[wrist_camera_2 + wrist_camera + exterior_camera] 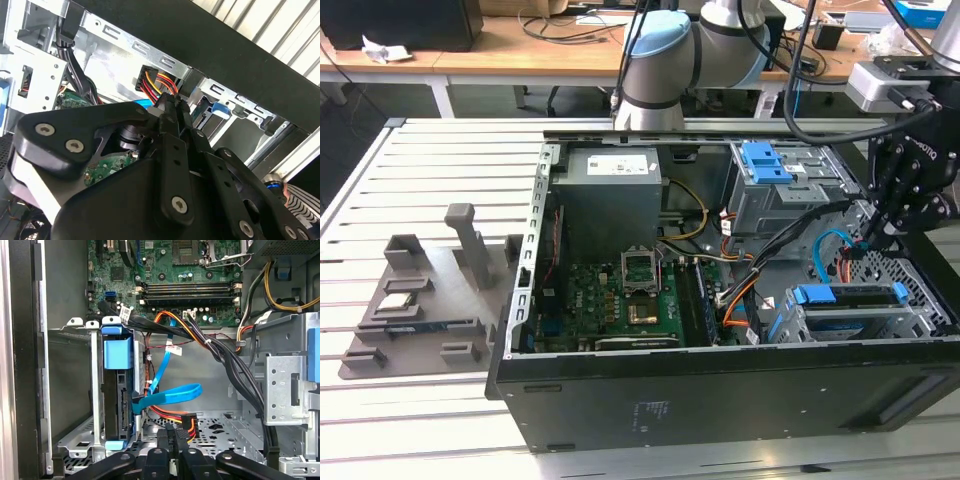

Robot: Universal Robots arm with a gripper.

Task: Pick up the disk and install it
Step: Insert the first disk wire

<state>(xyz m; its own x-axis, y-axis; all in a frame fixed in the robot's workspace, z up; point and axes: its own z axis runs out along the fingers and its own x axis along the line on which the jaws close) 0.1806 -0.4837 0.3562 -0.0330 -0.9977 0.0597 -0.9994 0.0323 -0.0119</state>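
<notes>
Disk point(117, 390) sat edge-up in the drive cage point(75, 440), blue bracket at both ends; same unit seen in the cage at ext view's near right point(850, 305). Gripper point(172, 450) was inside the case point(720, 400), just beside the cage, fingers point(162, 442) pinched nearly together near a black power connector point(186, 426) w/ red/yellow/orange wires. Disk apart from the fingers, not held. Blue SATA cable point(170, 392) looped between disk and gripper. Black cable bundle point(235, 370) ran past toward the motherboard point(185, 290). PSU box point(610, 195) at far side.
</notes>
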